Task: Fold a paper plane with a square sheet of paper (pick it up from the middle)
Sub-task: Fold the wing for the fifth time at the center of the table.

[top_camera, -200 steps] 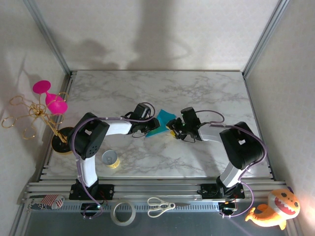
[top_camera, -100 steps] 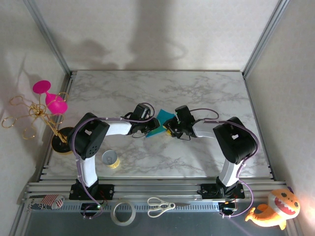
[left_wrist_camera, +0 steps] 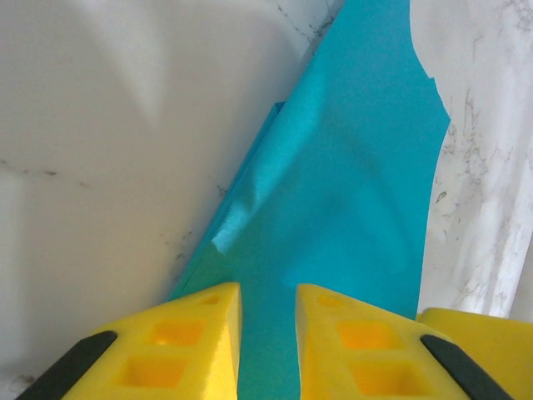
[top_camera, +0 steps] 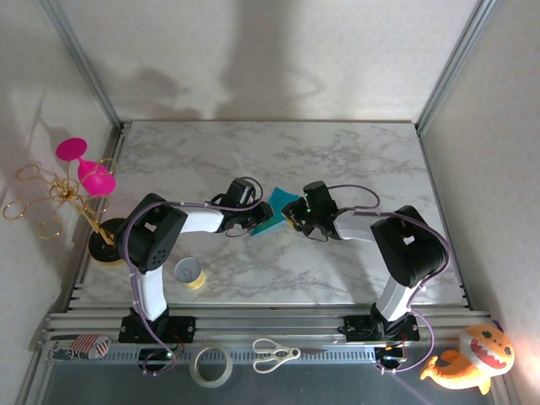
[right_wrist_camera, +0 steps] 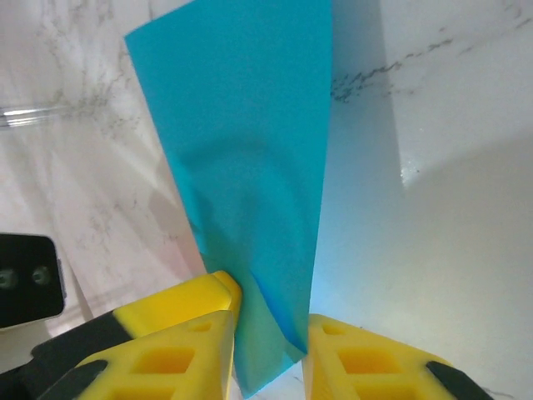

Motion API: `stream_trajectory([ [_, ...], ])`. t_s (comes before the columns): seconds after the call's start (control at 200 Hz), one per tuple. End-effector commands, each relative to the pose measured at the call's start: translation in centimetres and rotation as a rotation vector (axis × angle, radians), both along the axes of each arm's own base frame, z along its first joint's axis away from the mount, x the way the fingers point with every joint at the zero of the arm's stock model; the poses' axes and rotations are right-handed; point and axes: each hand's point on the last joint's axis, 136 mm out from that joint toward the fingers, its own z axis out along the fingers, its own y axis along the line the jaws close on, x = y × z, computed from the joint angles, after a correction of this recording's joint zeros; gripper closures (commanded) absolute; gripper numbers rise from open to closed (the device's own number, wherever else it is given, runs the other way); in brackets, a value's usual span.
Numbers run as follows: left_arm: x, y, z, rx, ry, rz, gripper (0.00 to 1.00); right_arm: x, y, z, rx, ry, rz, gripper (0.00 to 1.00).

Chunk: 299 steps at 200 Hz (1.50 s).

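The right gripper [right_wrist_camera: 272, 315] has shifted left onto the thin teal-blue square sheet of paper [left_wrist_camera: 350, 192]; the left gripper [left_wrist_camera: 268, 297] straddles it too. Neither grip can be confirmed.

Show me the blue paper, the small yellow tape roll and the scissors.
blue paper [top_camera: 277, 205]: top view, bare part between the two grippers.
yellow tape roll [top_camera: 191, 272]: top view, middle of the roll.
scissors [top_camera: 283, 353]: top view, near the pivot.

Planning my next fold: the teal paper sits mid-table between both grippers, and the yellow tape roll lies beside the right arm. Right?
No. The top external view shows the yellow tape roll beside the left arm, not the right. The rest holds.
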Motion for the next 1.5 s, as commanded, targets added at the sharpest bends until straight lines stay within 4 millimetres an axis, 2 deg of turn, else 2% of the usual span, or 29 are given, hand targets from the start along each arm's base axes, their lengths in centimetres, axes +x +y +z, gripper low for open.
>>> stream_trajectory([
  [0.0, -2.0, 1.1, -2.2, 0.032, 0.098, 0.008, 0.76, 0.4, 0.1, 1.1, 0.019, -0.062, -0.017, 0.71],
  [0.335, -1.5, 0.8, -1.1, 0.02, 0.077, -0.004, 0.74, 0.3, 1.7, -0.4, 0.051, 0.006, 0.036, 0.8],
  [0.471, -0.5, 0.6, 1.1, 0.0, 0.014, -0.016, 0.72, 0.4, 1.6, -0.4, 0.026, 0.009, 0.042, 0.9],
  [0.566, 0.2, 0.4, 3.3, 0.002, -0.071, -0.048, 0.67, 0.6, 1.1, -0.1, -0.009, -0.005, 0.038, 0.97],
  [0.661, 0.6, 0.8, 4.9, 0.062, -0.182, -0.096, 0.62, 0.9, 0.5, 0.5, -0.051, -0.025, 0.037, 0.99],
  [0.766, 0.4, 1.6, 5.3, 0.189, -0.312, -0.166, 0.54, 1.1, -0.3, 1.3, -0.093, -0.038, 0.036, 0.99],
  [0.936, -0.9, 1.1, 6.7, 0.348, -0.534, -0.311, 0.4, 1.2, -1.6, 1.7, -0.107, -0.022, 0.036, 0.99],
  [1.197, -3.6, -1.5, 7.1, 0.519, -0.793, -0.505, 0.35, 1.3, -2.3, 2.3, -0.06, 0.021, 0.013, 0.99],
  [1.262, -3.6, -2.1, 7.3, 0.539, -0.848, -0.51, 0.36, 1.4, -2.3, 2.5, -0.044, 0.027, 0.009, 0.99],
  [1.492, -4.0, -3.4, 5.3, 0.705, -0.92, -0.589, 0.4, 1.6, -2.5, 3.2, -0.004, 0.051, -0.012, 0.97],
])
